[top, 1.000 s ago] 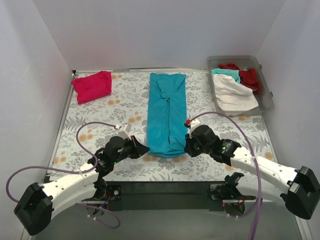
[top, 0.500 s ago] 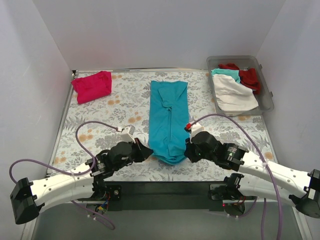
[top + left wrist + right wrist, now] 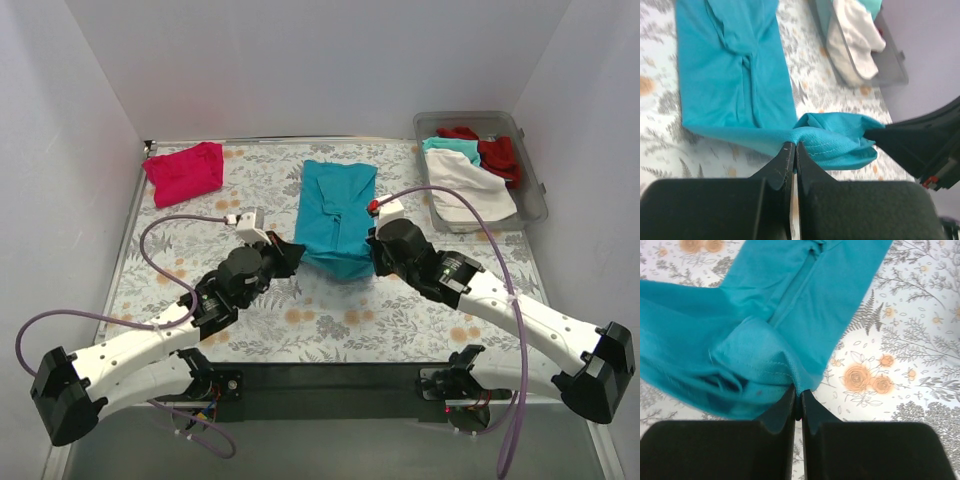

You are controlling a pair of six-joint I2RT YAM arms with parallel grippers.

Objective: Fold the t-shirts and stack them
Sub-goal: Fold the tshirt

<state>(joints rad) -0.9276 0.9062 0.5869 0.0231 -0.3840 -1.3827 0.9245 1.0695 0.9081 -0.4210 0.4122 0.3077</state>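
Note:
A teal t-shirt (image 3: 336,205) lies lengthwise in the middle of the table, folded into a narrow strip. Its near hem is lifted and carried toward the far end. My left gripper (image 3: 290,250) is shut on the hem's left corner (image 3: 805,137). My right gripper (image 3: 372,252) is shut on the hem's right corner (image 3: 790,375). The lifted cloth sags between them above the rest of the shirt (image 3: 730,75). A folded magenta-pink t-shirt (image 3: 184,172) lies at the far left corner. White, teal and red shirts (image 3: 465,165) sit in the bin at the far right.
A clear grey plastic bin (image 3: 533,185) stands at the far right and also shows in the left wrist view (image 3: 895,65). The floral tablecloth (image 3: 330,320) covers the table. White walls close in the left, back and right sides.
Both grippers have moved away from the near edge toward the back, carrying the teal shirt's near hem up and over, so the shirt's visible length has shortened.

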